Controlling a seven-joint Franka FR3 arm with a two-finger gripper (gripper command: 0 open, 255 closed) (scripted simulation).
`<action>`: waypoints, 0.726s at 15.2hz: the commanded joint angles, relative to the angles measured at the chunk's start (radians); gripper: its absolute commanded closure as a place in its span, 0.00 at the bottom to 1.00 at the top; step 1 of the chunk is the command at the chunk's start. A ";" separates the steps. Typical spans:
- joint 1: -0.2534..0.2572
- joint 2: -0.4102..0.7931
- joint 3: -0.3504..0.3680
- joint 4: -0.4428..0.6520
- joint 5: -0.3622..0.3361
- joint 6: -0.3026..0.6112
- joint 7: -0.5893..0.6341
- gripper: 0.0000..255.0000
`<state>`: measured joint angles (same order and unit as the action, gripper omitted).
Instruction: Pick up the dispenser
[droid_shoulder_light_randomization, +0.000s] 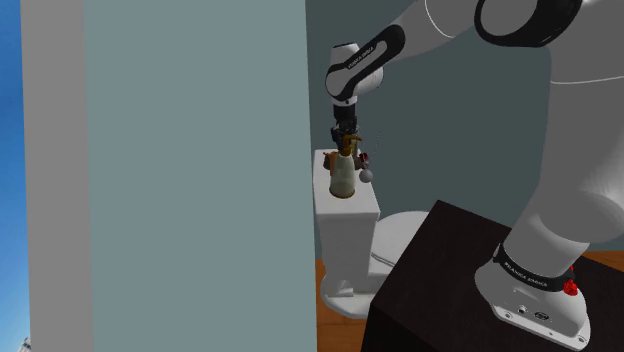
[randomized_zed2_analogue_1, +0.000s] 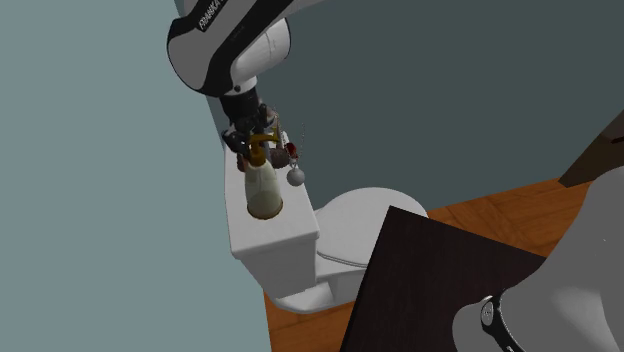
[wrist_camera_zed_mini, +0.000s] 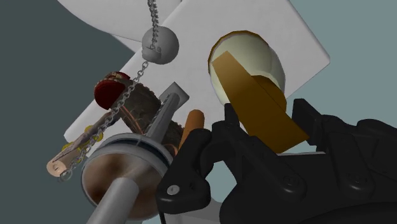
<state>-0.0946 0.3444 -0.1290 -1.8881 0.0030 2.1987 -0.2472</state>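
The dispenser stands upright on the toilet tank, its base apparently set on the lid. In the second exterior view it's at abt 10 o'clock from the toilet seat. The gripper hangs at 12 o'clock over it. In the wrist view the jaws look clamped on the pump head, one finger each side, no gap visible.

Handling, my guess:
- Body is stiff and smooth, prob. slippery. Light if empty, bottom-heavy if full; fill level can't be seen.
- The pump is the weak pt: narrow, and it may sink or twist under load, so the bottle could swing below the grip.
- A hold low on the pump at the neck seems safest, w/ a lift straight toward 12 o'clock.
- The body is likely too wide for these jaws.

Looks:
- Cream bottle, rounded, broad at the base and tapering to a slim neck.
- Golden-brown pump w/ a flat spout on top.

A chain trinket w/ a grey ball sits just beside the pump, at abt 3 o'clock in the shoulder view. It could snag on the way up.
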 joint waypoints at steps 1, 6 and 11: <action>0.001 -0.012 -0.001 0.007 -0.001 -0.019 0.000 1.00; 0.002 -0.044 -0.002 0.033 -0.005 -0.076 0.001 1.00; 0.003 -0.072 -0.003 0.064 -0.009 -0.135 0.002 1.00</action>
<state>-0.0913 0.2770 -0.1322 -1.8289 -0.0055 2.0722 -0.2452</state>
